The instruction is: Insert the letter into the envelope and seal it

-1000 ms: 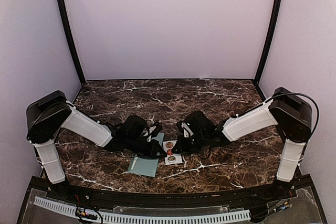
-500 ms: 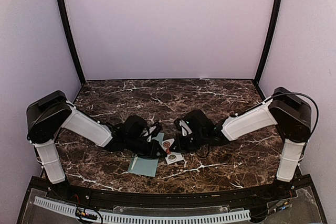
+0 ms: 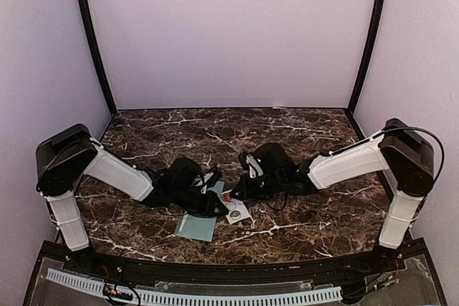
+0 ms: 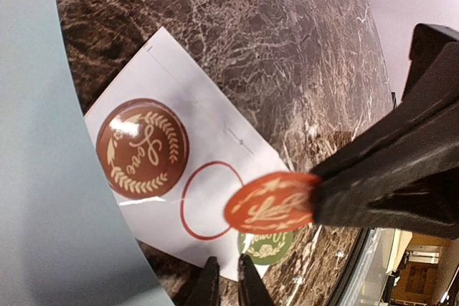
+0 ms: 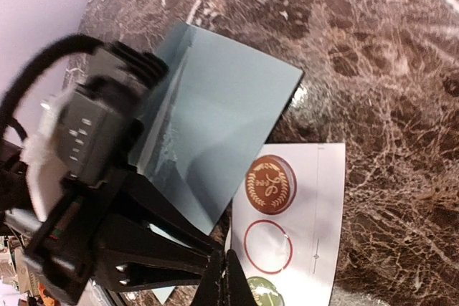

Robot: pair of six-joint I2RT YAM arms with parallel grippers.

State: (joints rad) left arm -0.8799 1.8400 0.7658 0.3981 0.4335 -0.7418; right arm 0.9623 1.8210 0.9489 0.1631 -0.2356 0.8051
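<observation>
The pale teal envelope (image 3: pixel 195 226) lies flat on the marble by the front edge, and shows in the left wrist view (image 4: pixel 43 177) and right wrist view (image 5: pixel 215 120). No letter is in view. My right gripper (image 3: pixel 231 195) is shut on a round red sticker (image 4: pixel 272 202), held just above its empty red ring (image 4: pixel 211 198) on the white sticker sheet (image 4: pixel 179 105). In its own view the right gripper (image 5: pixel 221 281) is closed, the sticker hidden. My left gripper (image 4: pixel 228 284) is slightly open, fingertips at the sheet's near edge beside the envelope; in the top view the left gripper (image 3: pixel 211 202) hides the envelope's far end.
A brown sticker (image 4: pixel 141 148) and a green sticker (image 4: pixel 265 243) stay on the sheet. The two grippers nearly touch at the table's middle front. The black front rail (image 3: pixel 215 270) runs just below the envelope. Side walls close the table left and right.
My right gripper has moved left and away from the front edge, lifting the red sticker off the sheet. The left arm and the envelope have not moved.
</observation>
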